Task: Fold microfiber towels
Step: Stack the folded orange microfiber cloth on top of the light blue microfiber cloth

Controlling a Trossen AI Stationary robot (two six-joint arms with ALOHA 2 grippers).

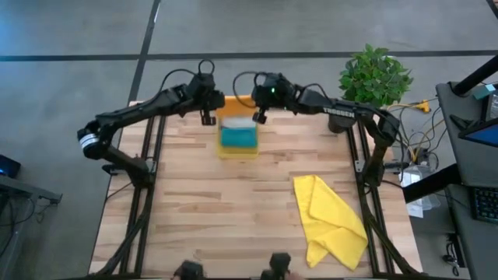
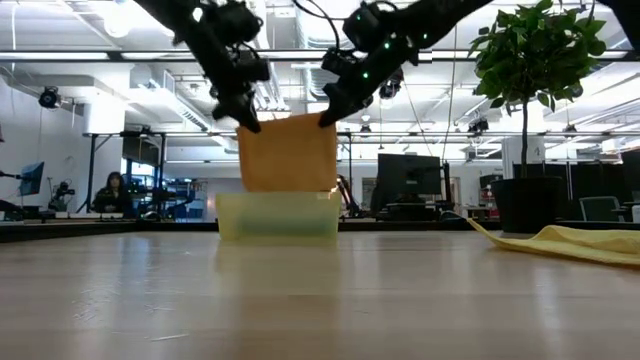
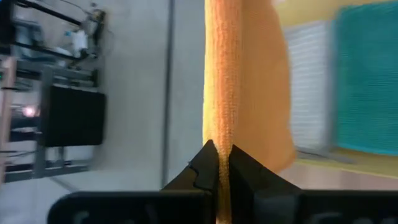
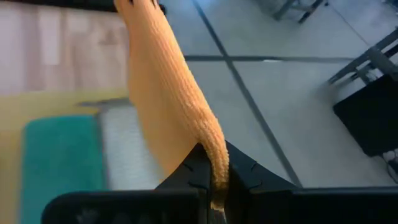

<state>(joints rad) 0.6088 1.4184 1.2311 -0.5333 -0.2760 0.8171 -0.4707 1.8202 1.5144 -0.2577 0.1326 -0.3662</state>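
Both claws pinch the orange towel's top corners, left claw (image 1: 207,117) and right claw (image 1: 257,115) closed tight, so the towel (image 2: 288,152) hangs flat above the tray (image 2: 278,216). The teal towel (image 1: 238,137) lies in the tray; the yellow towel (image 1: 331,218) waits on the counter (image 1: 218,202).

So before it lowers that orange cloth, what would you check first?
1. Left gripper shut on the orange towel: ok.
2. Right gripper shut on the towel's other top corner: ok.
3. Towel hanging flat between them, lifted above the tray: ok.
4. Teal towel lying folded in the tray: ok.
5. Yellow towel well aside: ok.
6. Towel's lower edge clear of the tray: cannot tell.
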